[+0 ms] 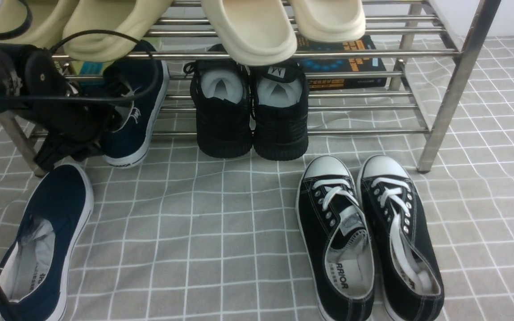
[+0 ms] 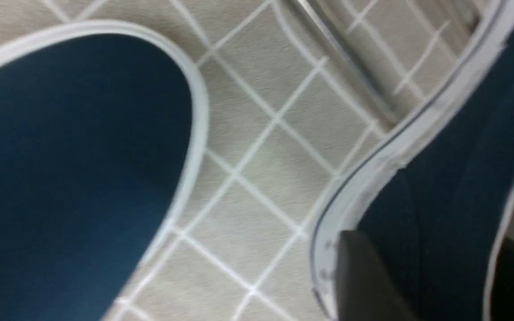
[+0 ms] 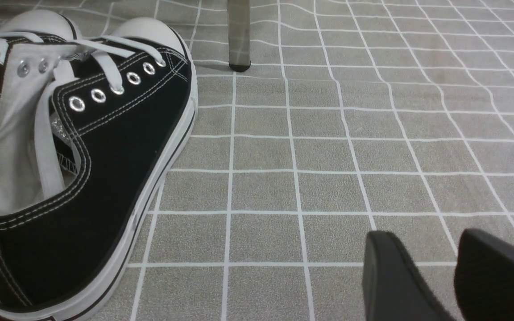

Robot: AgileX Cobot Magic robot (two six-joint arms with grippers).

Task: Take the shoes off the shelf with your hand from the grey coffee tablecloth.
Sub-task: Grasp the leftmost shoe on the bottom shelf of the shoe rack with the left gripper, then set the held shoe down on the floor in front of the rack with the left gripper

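Note:
One navy blue slip-on shoe (image 1: 43, 240) lies on the grey grid tablecloth (image 1: 221, 223) at the front left, its toe toward the steel shelf (image 1: 328, 131). The other navy shoe (image 1: 136, 120) leans off the lower tier at the left, with its heel down by the cloth. My left gripper (image 1: 114, 118) is closing on this shoe's side wall. In the left wrist view the gripper (image 2: 431, 243) has the shoe's navy wall (image 2: 453, 178) between its fingers, and the loose shoe's toe (image 2: 74, 169) is beside it. My right gripper (image 3: 426, 243) hangs low over bare cloth, slightly open and empty.
All-black knit sneakers (image 1: 250, 111) stand on the lower tier in the middle. Black lace-up sneakers (image 1: 368, 236) sit on the cloth at the front right, close to my right gripper (image 3: 83, 147). Cream slippers (image 1: 257, 31) lie on the top tier, with a book (image 1: 341, 62) behind. A shelf leg (image 1: 444, 111) stands at the right.

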